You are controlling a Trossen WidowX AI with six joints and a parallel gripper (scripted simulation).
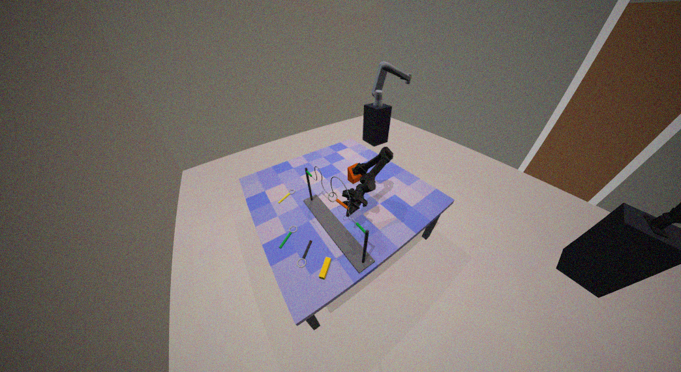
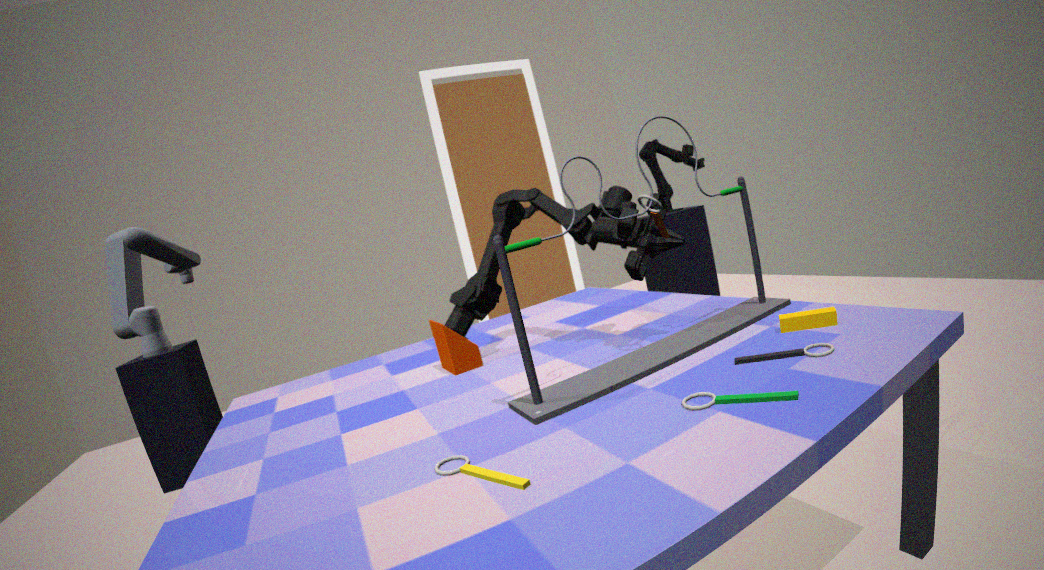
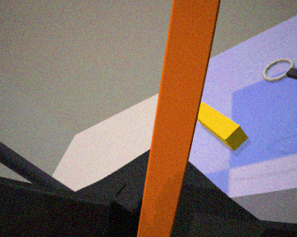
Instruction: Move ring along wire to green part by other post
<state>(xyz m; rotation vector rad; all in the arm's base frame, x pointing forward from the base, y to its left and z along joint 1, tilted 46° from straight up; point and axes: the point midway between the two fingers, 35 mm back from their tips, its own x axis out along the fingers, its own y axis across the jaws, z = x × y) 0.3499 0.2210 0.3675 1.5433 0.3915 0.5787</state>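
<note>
While the ring (image 2: 647, 201) sat somewhere along the middle stretch of the grey wire (image 2: 584, 173), between the two looped sections, the tool (image 2: 652, 239) was clamped on the orange handle (image 3: 180, 117), jaws nearly shut with the slim bar between them. In the wrist view the handle ran as a long bar straight up through the frame, dark tool body below it. The near post (image 2: 517, 325) carried its green sleeve (image 2: 523, 243) and the far post (image 2: 751, 239) carried the other (image 2: 730, 190); which end was the start, these pictures alone did not say. From the exterior view the ring lay nearer the far post than the near one, with one more loop of wire (the tall one rising above the tool) between it and the far sleeve. Whether the ring cleared the grey wire at this point could not be told; it was too small. Judged done: the grasp and the lift off one green part, and part of the traverse. Judged left: threading past the remaining loop, settling the ring on the green sleeve by the post ahead, releasing, backing the arm away. On the table (image 2: 876, 412) spare rings with yellow (image 2: 482, 473), green (image 2: 739, 399) and black (image 2: 783, 354) handles and a yellow block (image 2: 807, 319) lay well apart from the grey base strip (image 2: 650, 361).
</note>
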